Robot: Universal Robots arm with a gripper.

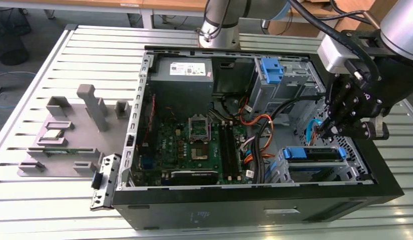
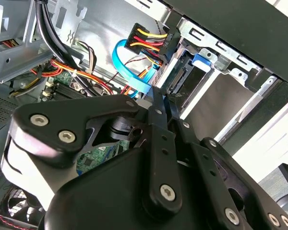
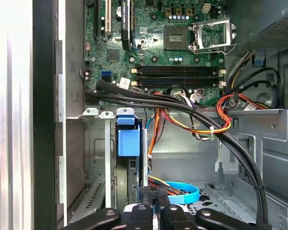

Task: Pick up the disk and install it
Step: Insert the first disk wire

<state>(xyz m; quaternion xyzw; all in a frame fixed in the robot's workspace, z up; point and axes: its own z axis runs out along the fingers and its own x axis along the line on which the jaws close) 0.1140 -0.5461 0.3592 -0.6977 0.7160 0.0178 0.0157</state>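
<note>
Counter (image 1: 32,210): slatted metal. Grey fixture (image 1: 66,135) sits at the exterior view's left, its small parts hard to make out.
Case (image 1: 260,210): open, motherboard (image 1: 192,145) partly under cables (image 1: 260,125).
Disk (image 1: 313,153): sitting in the lower cage (image 1: 326,172), mostly hidden, only its blue edge showing.
Claw (image 1: 324,134): right by the disk, narrow, fingertips pretty much together.

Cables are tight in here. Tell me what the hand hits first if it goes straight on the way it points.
Probably the blue flat cable, curving just ahead of the hand by the disk's rear edge; depth is unclear.
</note>
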